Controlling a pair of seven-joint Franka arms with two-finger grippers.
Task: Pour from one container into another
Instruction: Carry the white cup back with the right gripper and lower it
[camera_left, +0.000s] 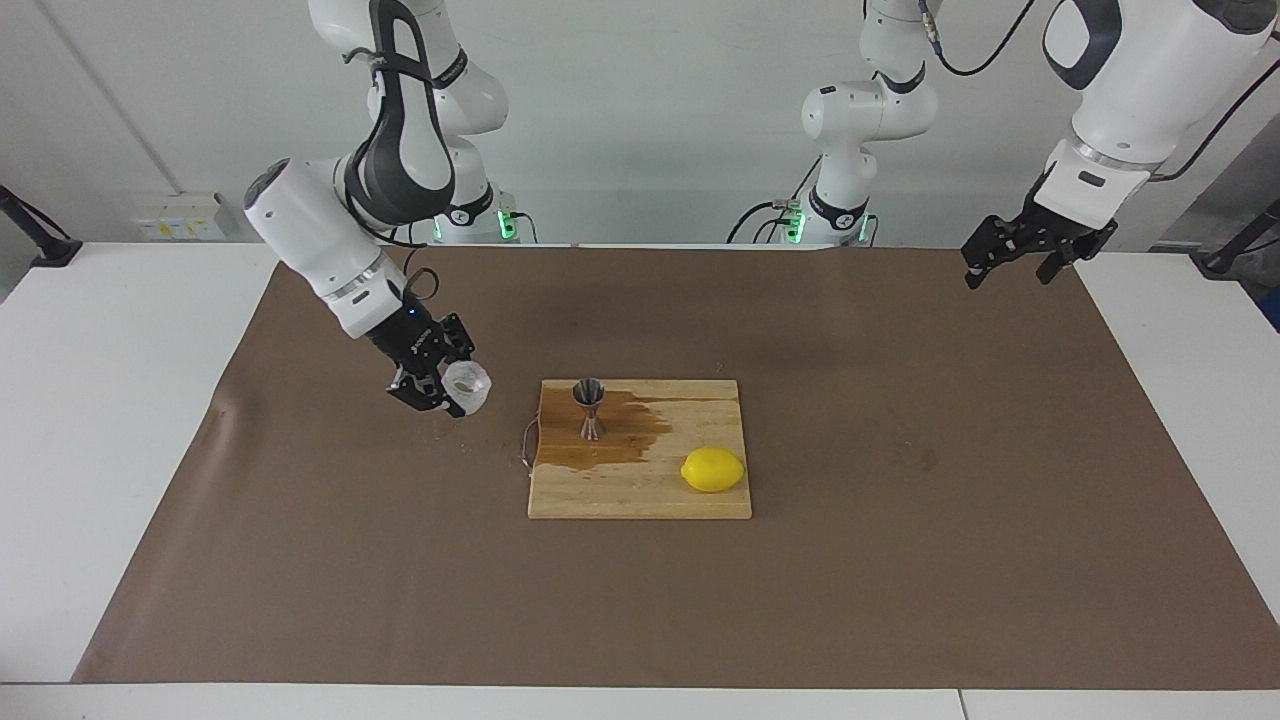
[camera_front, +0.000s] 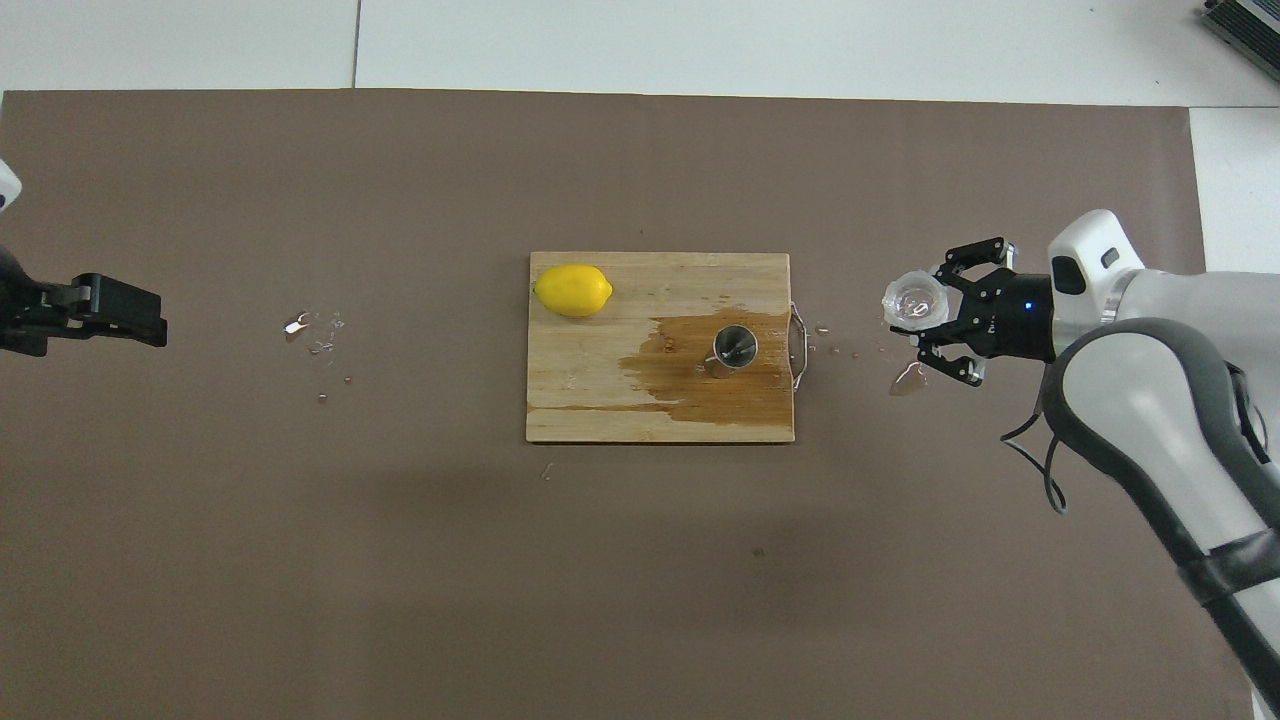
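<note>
My two arms (camera_left: 330, 240) are glossy white shells with dark grey joint bands, black cables looping alongside, black linkage grippers (camera_left: 1030, 250), and green lights at the bases, upper centre.

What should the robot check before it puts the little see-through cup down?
1. Cup held firmly: ok. The right pincer is shut on the cup, up in the air.
2. Spot below free of objects: ok. Only brown mat lies under the cup, though a few drops and a small puddle show there.
3. Cup away from the jigger: ok. The jigger stands upright on the cutting board, well apart from the cup.
4. Board dry: not ok. A brown wet patch spreads around the jigger.
5. Cup empty: cannot tell.
6. Other arm out of the way: ok. The left pincer waits open at its own end of the table.
</note>
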